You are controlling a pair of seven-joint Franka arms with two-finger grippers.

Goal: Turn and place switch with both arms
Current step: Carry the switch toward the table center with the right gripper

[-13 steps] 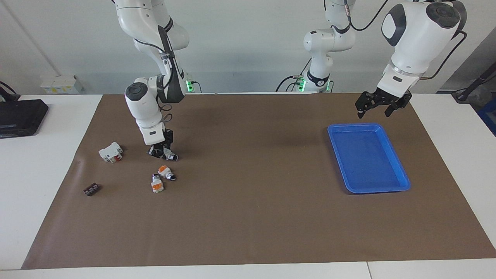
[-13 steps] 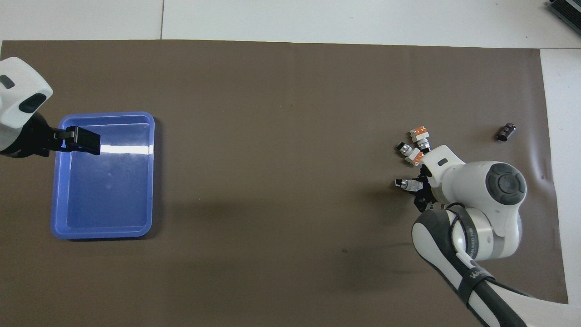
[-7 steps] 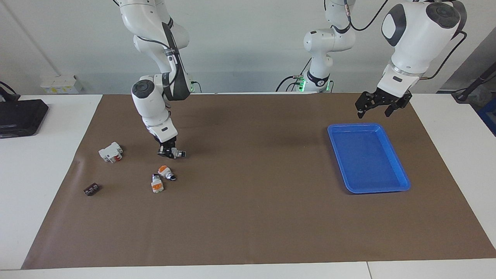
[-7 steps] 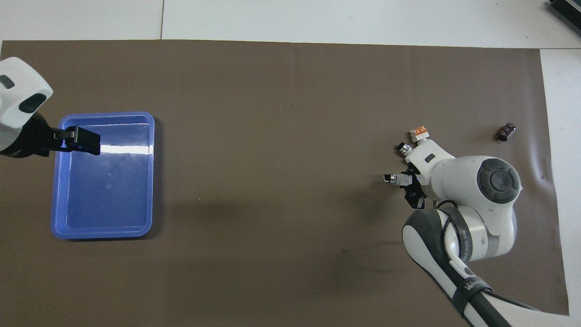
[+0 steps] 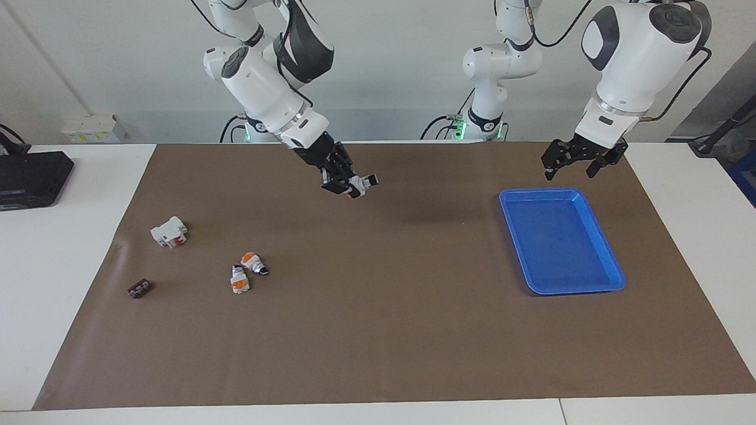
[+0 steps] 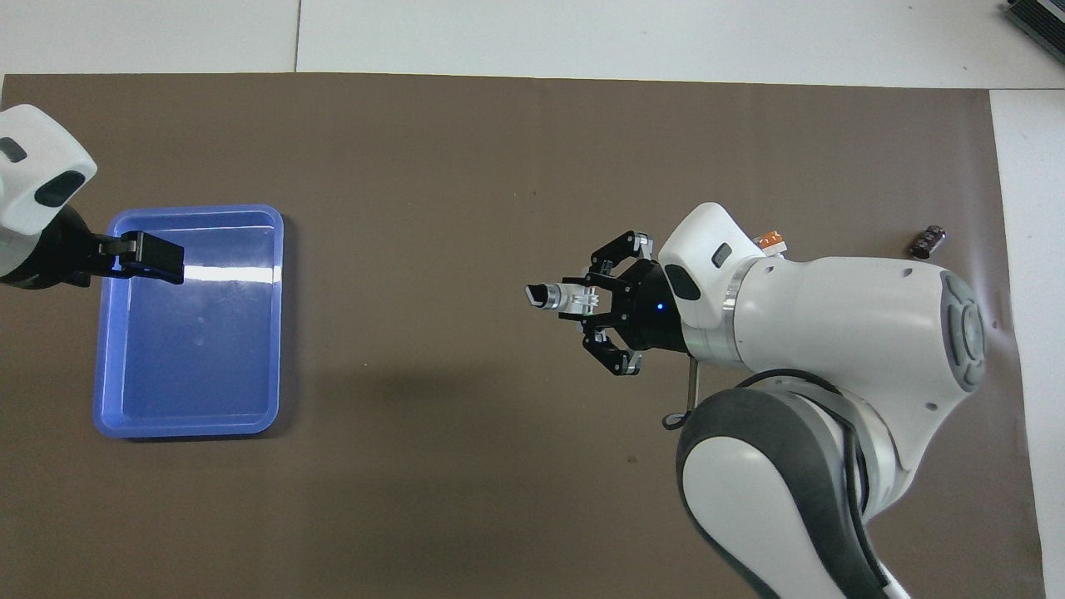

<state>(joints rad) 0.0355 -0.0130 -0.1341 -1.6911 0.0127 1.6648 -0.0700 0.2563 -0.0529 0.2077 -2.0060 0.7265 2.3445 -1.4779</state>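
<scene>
Going across the facing view from the right arm's end of the table (image 5: pixel 77 248), which is white with a brown paper mat (image 5: pixel 390 330), a small dark brown flat piece (image 5: pixel 139 288) lies nearest that end. A larger white block with a red part (image 5: pixel 169 231) sits nearer the robots. Next lie two small white selector switches with orange blocks (image 5: pixel 245 273), just beside each other on the mat.

The right gripper (image 5: pixel 345 184), black and multi-fingered on a glossy white arm, is raised over the bare middle of the mat. Its jaws are clamped on the switch (image 5: pixel 361 183), a thumb-sized white part with a black knob end, which sticks out level from the fingertips with its knob toward the left arm's end.

A blue rectangular plastic tray (image 5: pixel 614 276) rests on the mat toward the left arm's end. The left gripper (image 5: pixel 576 162) hangs waiting over the tray's half farther from the robots, jaws spread apart and holding nothing.
</scene>
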